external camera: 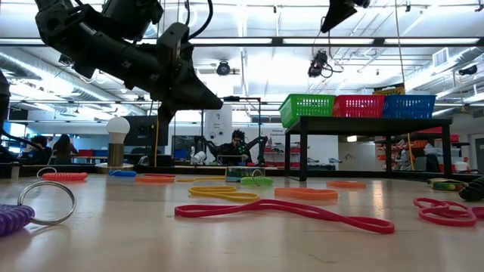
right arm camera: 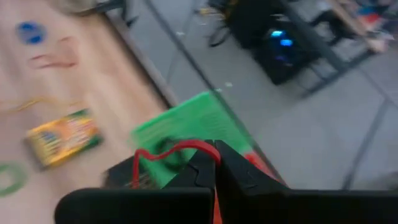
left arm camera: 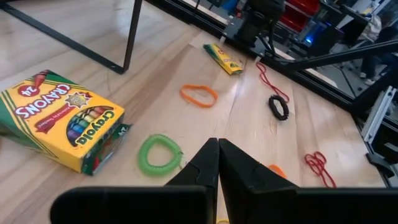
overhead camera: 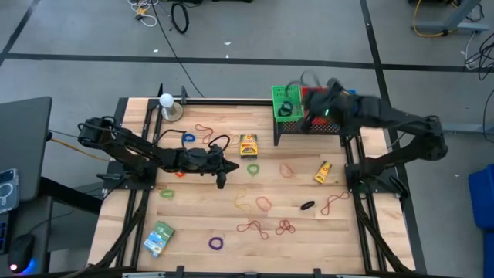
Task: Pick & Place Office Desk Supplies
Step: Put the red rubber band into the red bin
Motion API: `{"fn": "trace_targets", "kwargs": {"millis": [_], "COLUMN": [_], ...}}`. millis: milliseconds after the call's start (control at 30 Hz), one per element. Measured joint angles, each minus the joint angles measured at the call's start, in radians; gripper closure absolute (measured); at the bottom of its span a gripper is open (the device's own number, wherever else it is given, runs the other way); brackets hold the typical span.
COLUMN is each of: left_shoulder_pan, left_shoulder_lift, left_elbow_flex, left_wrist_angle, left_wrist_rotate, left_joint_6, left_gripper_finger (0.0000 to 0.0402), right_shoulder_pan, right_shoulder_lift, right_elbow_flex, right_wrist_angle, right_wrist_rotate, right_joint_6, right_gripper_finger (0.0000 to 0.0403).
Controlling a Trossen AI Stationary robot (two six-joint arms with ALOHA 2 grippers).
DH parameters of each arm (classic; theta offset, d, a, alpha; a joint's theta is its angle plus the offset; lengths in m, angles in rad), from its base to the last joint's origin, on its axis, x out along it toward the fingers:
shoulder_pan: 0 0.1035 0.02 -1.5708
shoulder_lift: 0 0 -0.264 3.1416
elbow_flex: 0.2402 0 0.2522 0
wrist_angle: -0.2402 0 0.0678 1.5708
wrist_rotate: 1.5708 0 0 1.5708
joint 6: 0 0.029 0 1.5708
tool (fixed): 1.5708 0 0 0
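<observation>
Right claw carrying a red band to the red basket

I am swinging the right claw (right arm camera: 214,163) clamped on a red rubber band (right arm camera: 163,152) toward the red basket at the worktop's (overhead camera: 231,235) far edge, so the drop lies just ahead. The left claw (left arm camera: 217,163) is hanging with fingers together over mid-worktop, the green coil ring (left arm camera: 160,154) and crayon box (left arm camera: 59,118) just ahead of it.

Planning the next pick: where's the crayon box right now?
In the high view the crayon box lies mid-table toward the far edge, left of the green basket, with the green coil ring just nearer the front.
</observation>
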Motion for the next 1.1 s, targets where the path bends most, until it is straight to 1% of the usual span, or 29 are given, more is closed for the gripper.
{"fn": "trace_targets", "kwargs": {"millis": [133,267,367,467,600,700,800,900,1100], "left_shoulder_pan": [0.0,0.0,0.0,0.0,0.0,0.0,0.0,0.0,0.0], "left_shoulder_lift": [0.0,0.0,0.0,0.0,0.0,0.0,0.0,0.0,0.0], "left_elbow_flex": [0.0,0.0,0.0,0.0,0.0,0.0,0.0,0.0,0.0], "left_wrist_angle": [0.0,0.0,0.0,0.0,0.0,0.0,0.0,0.0,0.0], "left_wrist_rotate": [-0.007,-0.026,-0.042,-0.066,-0.078,-0.078,-0.078,-0.078,-0.078], "left_joint_6": [0.0,0.002,0.002,0.002,0.002,0.002,0.002,0.002,-0.002], "left_gripper_finger": [0.0386,0.0386,0.0386,0.0386,0.0386,0.0385,0.0385,0.0385,0.0385], "right_shoulder_pan": [-0.137,-0.268,-0.367,-0.447,-0.543,-0.585,-0.594,-0.592,-0.588], "right_shoulder_lift": [0.0,0.001,0.021,0.034,0.037,0.038,0.038,0.037,0.035], "right_elbow_flex": [0.073,0.078,0.077,0.024,-0.105,-0.193,-0.233,-0.228,-0.166], "right_wrist_angle": [-0.018,-0.05,-0.101,-0.088,-0.026,0.026,0.052,0.052,0.017], "right_wrist_rotate": [0.0,-0.005,-0.045,-0.078,-0.146,-0.203,-0.218,-0.219,-0.253], "right_joint_6": [-0.059,-0.15,-0.142,-0.14,-0.145,-0.109,-0.076,-0.054,0.043], "right_gripper_finger": [0.0401,0.0401,0.0401,0.0401,0.0401,0.0401,0.0392,0.0365,0.0293]}}
